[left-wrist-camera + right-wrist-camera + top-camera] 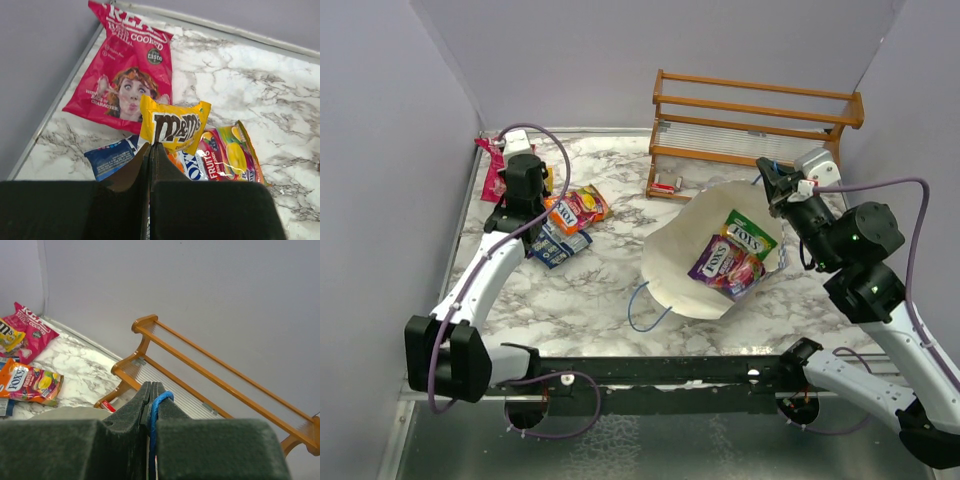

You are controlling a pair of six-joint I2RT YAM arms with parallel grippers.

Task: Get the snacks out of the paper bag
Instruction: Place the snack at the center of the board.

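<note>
The paper bag (680,262) lies open on its side, its cream inside showing. A green packet (750,232) and a purple one (715,260) lie in its mouth. My right gripper (767,175) is shut on the bag's blue cord handle (161,399) and holds the far rim up. My left gripper (152,146) is shut on a yellow M&M's packet (175,125), held over the pink-red bag with a face (127,75), a blue packet (110,157) and an orange Fox's packet (225,160) at the far left.
The wooden rack (755,125) stands at the back right, just behind my right gripper, with a small red item (667,185) at its foot. The bag's other blue handle (645,310) trails toward the near edge. Grey walls close in the left, back and right.
</note>
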